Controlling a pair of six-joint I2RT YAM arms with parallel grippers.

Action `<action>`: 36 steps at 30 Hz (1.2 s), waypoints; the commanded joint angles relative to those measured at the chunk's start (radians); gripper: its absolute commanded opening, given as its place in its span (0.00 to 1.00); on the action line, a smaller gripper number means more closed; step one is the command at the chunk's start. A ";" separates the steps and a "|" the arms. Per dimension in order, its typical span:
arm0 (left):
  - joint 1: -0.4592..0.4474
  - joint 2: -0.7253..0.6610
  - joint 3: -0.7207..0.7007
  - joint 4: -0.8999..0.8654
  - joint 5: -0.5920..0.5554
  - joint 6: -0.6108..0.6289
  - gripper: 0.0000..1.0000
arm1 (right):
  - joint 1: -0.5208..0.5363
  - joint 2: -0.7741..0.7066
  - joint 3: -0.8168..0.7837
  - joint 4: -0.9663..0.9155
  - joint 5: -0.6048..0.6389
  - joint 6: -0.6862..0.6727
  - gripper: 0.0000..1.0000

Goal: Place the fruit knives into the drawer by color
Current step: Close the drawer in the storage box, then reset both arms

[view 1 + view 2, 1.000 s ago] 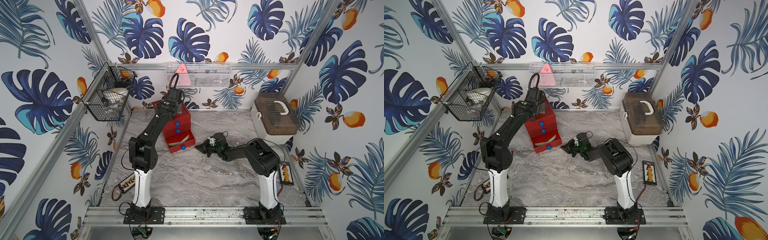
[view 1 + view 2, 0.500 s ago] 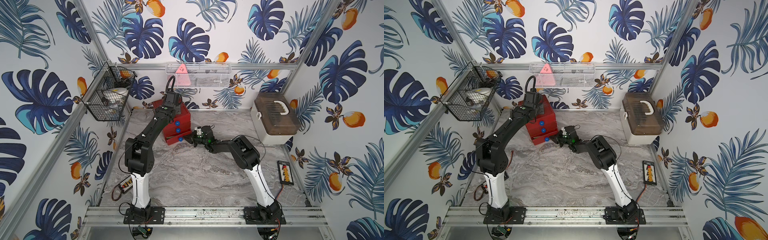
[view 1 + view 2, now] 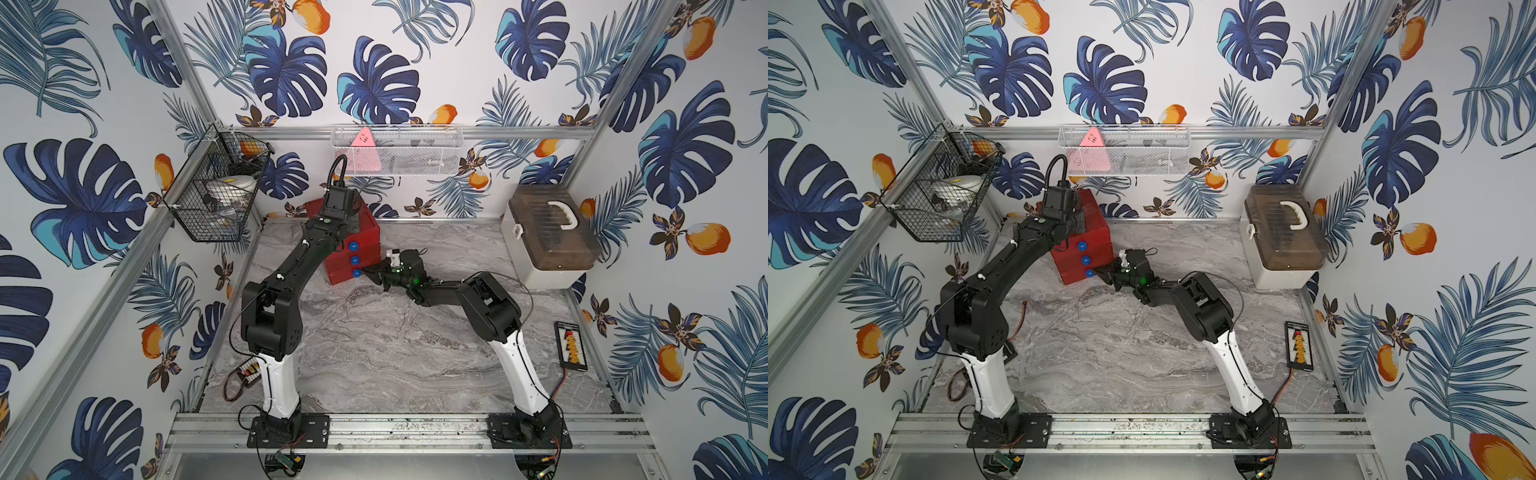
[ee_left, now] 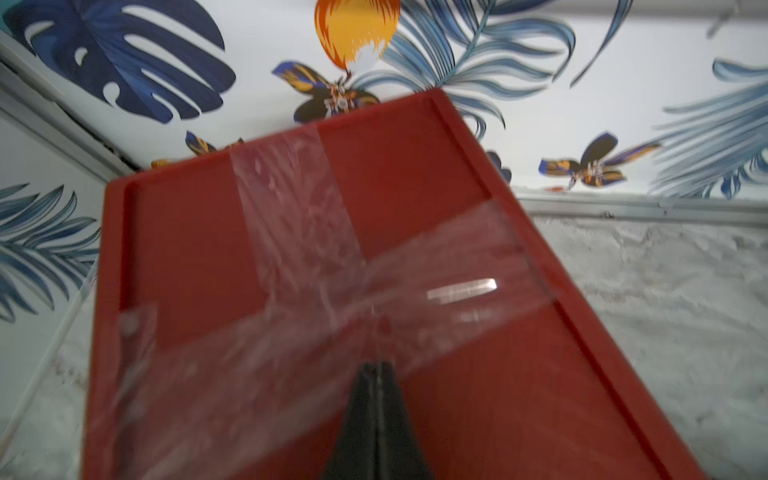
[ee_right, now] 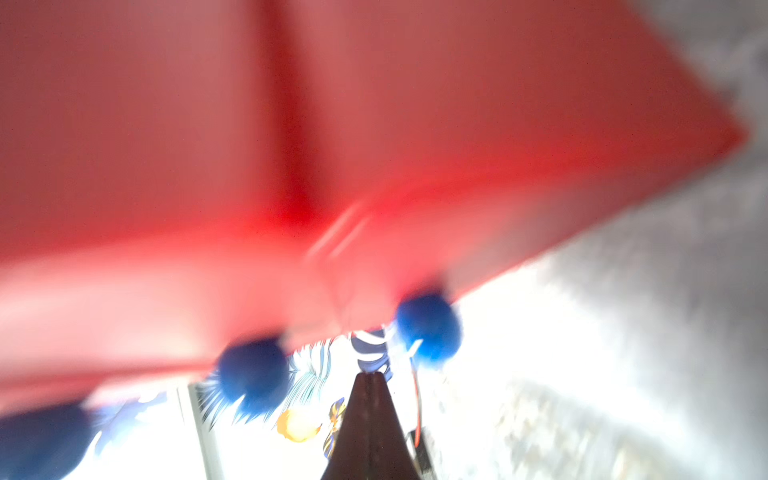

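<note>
The red drawer chest [image 3: 368, 228] stands at the back of the worktop [image 3: 374, 353], towards its left side. The left hand [image 4: 377, 366] is down on the chest's top, fingers clenched together with nothing between them. Its tip presses where two strips of clear tape [image 4: 291, 216] cross.

The right hand [image 3: 369, 272] lies low in front of the chest, also clenched and empty, just beside the lowest knob [image 3: 356, 273]. The right wrist view is too blurred to tell whether it touches the drawer front. The three blue knobs run down the front face, and the drawer fronts look flush, so what the drawers hold cannot be told.

At the back right stands a white box [image 3: 548, 266] with its brown see-through lid closed. A black wire basket [image 3: 195, 216] on the left wall holds some white things. A white mesh shelf [image 3: 432, 153] on the back wall holds a pink triangular piece [image 3: 363, 156].
</note>
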 commanded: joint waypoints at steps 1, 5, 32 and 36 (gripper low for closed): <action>-0.031 -0.115 -0.057 -0.242 0.037 0.025 0.09 | 0.006 -0.207 -0.065 0.018 -0.042 -0.078 0.81; -0.046 -0.314 -0.170 -0.251 -0.011 0.048 0.99 | -0.003 -0.473 -0.096 -0.315 -0.095 -0.292 1.00; 0.095 -0.459 -1.389 1.251 -0.015 0.107 0.99 | -0.507 -1.012 -1.001 -0.252 0.701 -1.370 1.00; 0.101 -0.456 -1.365 1.188 0.000 0.100 0.99 | -0.550 -0.898 -1.152 0.169 0.670 -1.411 1.00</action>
